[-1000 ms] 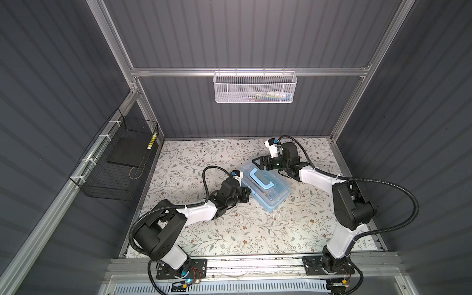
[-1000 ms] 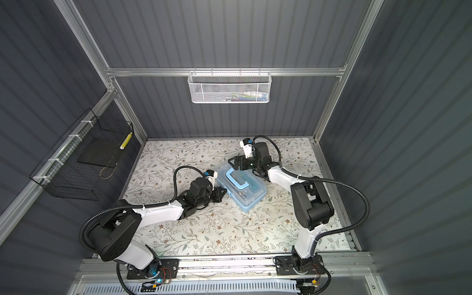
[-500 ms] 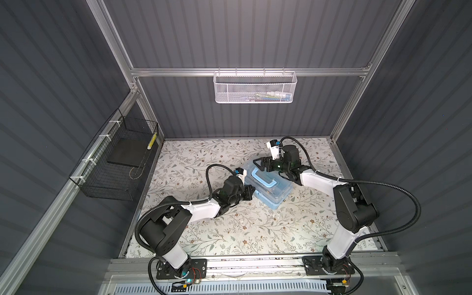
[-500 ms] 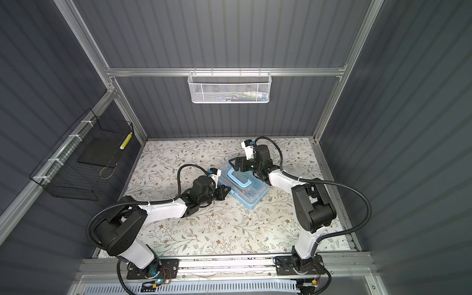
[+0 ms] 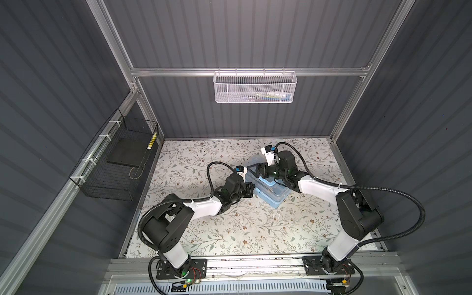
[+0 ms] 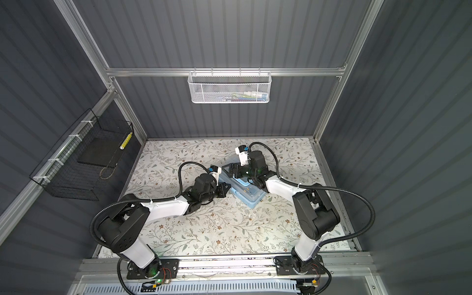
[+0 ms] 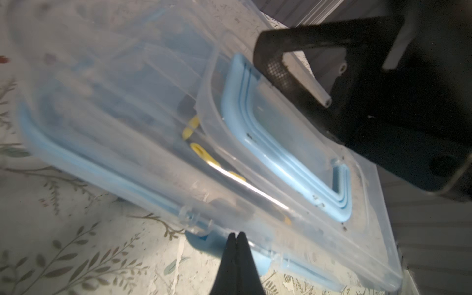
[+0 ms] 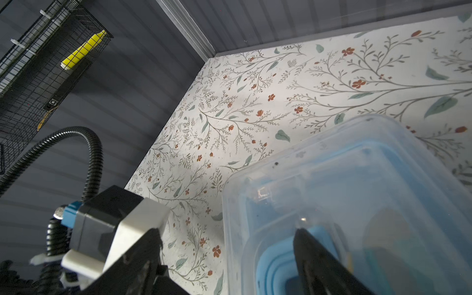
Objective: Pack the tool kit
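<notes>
Light-blue tool kit (image 5: 268,190) — clear lid shut, blue handle (image 7: 268,143) flat — on floral table.

Robot lab cell: grey slatted walls (image 5: 242,33), aluminium frame (image 5: 245,72), base rail (image 5: 255,265), floral tabletop (image 5: 255,229).

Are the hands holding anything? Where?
Nothing is gripped: left gripper is shut empty by the light-blue plastic box; right gripper stands open over its clear lid.

Left fingers (image 7: 231,251) advanced to box (image 5: 275,195) latch (image 7: 201,242); right fingers (image 8: 314,258) moved over handle (image 7: 236,107); box nudged slightly.
</notes>
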You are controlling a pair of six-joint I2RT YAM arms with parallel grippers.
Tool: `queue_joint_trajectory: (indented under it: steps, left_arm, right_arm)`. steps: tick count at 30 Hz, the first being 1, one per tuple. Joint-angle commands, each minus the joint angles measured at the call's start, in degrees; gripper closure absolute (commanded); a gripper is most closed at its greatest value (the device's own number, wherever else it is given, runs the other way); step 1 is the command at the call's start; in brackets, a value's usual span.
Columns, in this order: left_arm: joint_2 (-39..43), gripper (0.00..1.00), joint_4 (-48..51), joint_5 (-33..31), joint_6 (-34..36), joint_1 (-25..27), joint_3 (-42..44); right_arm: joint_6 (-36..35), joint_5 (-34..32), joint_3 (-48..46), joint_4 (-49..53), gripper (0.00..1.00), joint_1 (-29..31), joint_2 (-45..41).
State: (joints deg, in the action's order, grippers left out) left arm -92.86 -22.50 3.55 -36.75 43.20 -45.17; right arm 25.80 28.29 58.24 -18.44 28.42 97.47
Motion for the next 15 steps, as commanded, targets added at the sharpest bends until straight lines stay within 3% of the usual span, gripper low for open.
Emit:
queue_joint_trajectory:
  steps: [1,4,8,15]
  left_arm:
    - [7.3,1.00,11.0,-6.4,5.5,0.3,-3.0]
    - [13.0,1.00,17.8,-10.5,6.6,0.3,-2.6]
    - [17.1,0.97,20.1,-10.1,4.0,0.3,1.8]
    - [10.4,1.00,3.7,-2.6,-2.1,0.6,10.3]
  right_arm:
    - [3.9,0.5,-3.2,13.7,0.16,-0.8,2.3]
    - [3.4,0.0,-2.2,14.6,0.15,-1.3,1.3]
    - [1.3,-1.3,-1.5,17.2,0.12,-1.8,-1.3]
    - [-4.5,-3.6,1.4,23.7,0.09,-5.8,-5.9]
